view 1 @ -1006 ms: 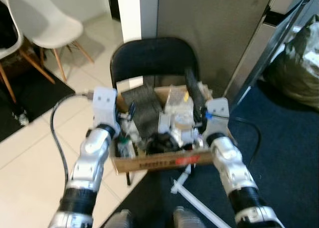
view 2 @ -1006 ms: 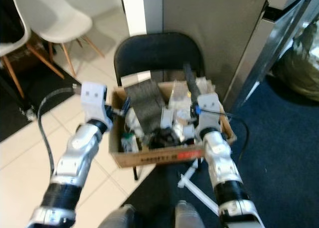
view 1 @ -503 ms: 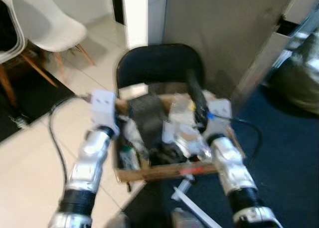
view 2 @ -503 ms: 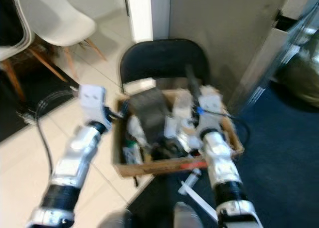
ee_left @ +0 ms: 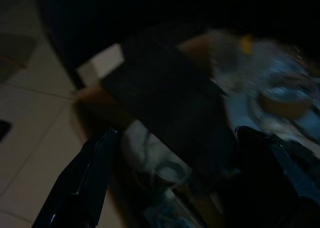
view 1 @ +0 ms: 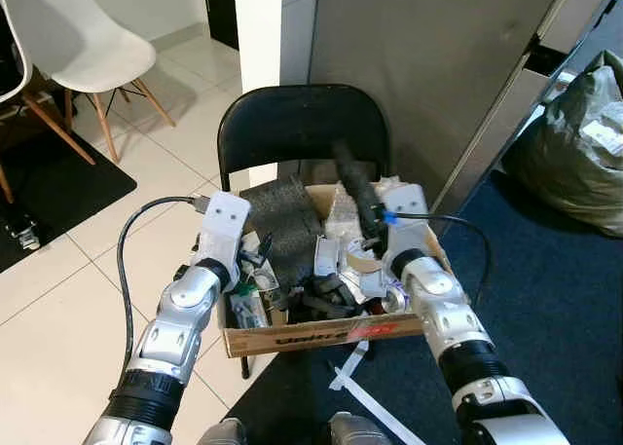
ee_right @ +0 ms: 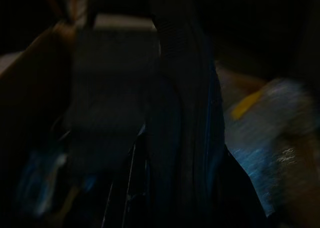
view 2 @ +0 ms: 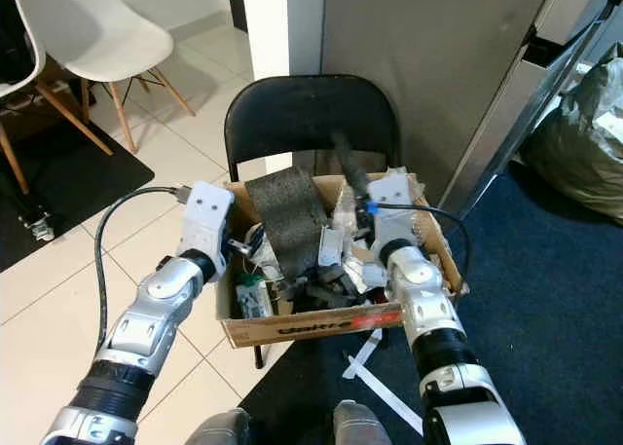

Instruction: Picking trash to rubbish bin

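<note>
A cardboard box full of trash sits on a black folding chair right in front of me. Inside lie a dark grey foam slab, a roll of brown tape, clear plastic wrappers and dark scraps. My left gripper is at the box's left side, open, with its fingers spread wide over the contents. My right gripper is at the box's right side, holding a long black object pointing up and away over the box. The right wrist view is dark and largely filled by it.
A full grey-green rubbish bag stands at the right on dark blue carpet. A grey panel rises behind the chair. White chairs and a black mat are at the left on pale tiles. White strips lie on the floor under the box.
The camera has shifted and the picture has sharpened. Both arms stay at the sides of the box, the left wrist a little closer to it.
</note>
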Controlling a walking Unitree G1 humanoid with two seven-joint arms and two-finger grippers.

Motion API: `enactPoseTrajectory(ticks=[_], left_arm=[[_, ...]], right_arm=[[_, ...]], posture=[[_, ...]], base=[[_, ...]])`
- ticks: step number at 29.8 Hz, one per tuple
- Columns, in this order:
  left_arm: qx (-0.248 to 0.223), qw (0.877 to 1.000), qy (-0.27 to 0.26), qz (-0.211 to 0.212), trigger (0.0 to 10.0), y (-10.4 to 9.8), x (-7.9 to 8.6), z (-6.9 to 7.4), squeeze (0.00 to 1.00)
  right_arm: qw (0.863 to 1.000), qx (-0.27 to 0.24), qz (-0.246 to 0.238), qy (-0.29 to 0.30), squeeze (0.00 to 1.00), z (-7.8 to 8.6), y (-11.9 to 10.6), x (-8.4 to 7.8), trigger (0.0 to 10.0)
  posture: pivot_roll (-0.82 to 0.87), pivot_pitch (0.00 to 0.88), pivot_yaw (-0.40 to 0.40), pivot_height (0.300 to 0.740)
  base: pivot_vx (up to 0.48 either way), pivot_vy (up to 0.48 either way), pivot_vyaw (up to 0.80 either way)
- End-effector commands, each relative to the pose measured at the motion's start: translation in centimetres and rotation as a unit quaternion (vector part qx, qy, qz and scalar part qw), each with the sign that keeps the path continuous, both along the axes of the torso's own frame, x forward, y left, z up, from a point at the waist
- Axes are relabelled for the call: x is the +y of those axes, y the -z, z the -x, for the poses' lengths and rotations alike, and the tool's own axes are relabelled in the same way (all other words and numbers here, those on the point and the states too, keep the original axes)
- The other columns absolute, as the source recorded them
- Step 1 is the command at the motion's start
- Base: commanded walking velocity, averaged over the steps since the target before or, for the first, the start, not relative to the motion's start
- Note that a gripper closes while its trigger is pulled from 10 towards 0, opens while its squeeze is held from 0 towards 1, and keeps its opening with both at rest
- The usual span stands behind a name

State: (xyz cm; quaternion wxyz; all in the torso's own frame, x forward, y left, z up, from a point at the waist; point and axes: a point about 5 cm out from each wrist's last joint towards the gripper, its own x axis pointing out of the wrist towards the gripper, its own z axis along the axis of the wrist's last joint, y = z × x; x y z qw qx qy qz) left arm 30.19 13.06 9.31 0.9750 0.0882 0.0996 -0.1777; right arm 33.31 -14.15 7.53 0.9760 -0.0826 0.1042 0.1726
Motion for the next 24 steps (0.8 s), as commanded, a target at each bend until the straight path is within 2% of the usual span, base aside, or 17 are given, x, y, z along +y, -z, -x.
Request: enactPoseTrajectory(ticks=[1, 3, 8, 19, 20, 21, 22, 24], left_arm=[[0.026, 0.999, 0.034, -0.013, 10.0, 0.8, -0.2, 0.5, 0.0], [0.051, 0.995, 0.081, -0.012, 10.0, 1.2, -0.5, 1.1, 0.0], [0.073, 0.993, 0.09, -0.003, 10.0, 1.4, -0.5, 1.4, 0.0], [0.087, 0.99, 0.111, -0.001, 10.0, 1.6, -0.9, 2.0, 0.0], [0.087, 0.99, 0.11, 0.0, 10.0, 1.6, -0.9, 2.0, 0.0], [0.088, 0.99, 0.111, 0.0, 10.0, 1.6, -0.9, 2.0, 0.0], [0.088, 0.99, 0.111, 0.0, 10.0, 1.6, -0.9, 2.0, 0.0], [0.088, 0.99, 0.111, 0.0, 10.0, 1.5, -0.8, 2.0, 0.0]], right_arm=[[0.999, 0.013, 0.019, -0.03, 0.0, -0.3, 0.1, 0.2, 10.0], [0.996, 0.028, 0.033, -0.08, 0.0, -0.5, 0.1, 1.1, 10.0], [0.991, 0.037, 0.041, -0.126, 0.0, -0.6, 0.0, 2.3, 10.0], [0.987, 0.043, 0.042, -0.147, 0.0, -0.9, -0.1, 3.0, 10.0], [0.987, 0.047, 0.027, -0.153, 0.29, -0.9, -0.2, 3.0, 10.0], [0.986, 0.053, 0.001, -0.158, 1.0, -0.9, -0.3, 3.1, 10.0], [0.986, 0.053, 0.001, -0.158, 1.0, -0.9, -0.3, 3.1, 10.0], [0.985, 0.05, -0.049, -0.159, 1.0, -1.0, -0.8, 3.3, 10.0]], posture=[[-0.05, 0.079, -0.047, 0.74], [-0.05, 0.085, -0.051, 0.74], [-0.05, 0.088, -0.056, 0.74], [-0.05, 0.092, -0.062, 0.74], [-0.05, 0.092, -0.063, 0.74], [-0.05, 0.092, -0.063, 0.74], [-0.05, 0.092, -0.063, 0.74], [-0.05, 0.092, -0.061, 0.74]], base=[[0.0, 0.0, 0.0], [0.0, 0.0, 0.0], [0.0, 0.0, 0.0], [0.0, 0.0, 0.0], [0.0, 0.0, 0.0], [0.0, 0.0, 0.0], [0.0, 0.0, 0.0], [0.0, 0.0, 0.0]])
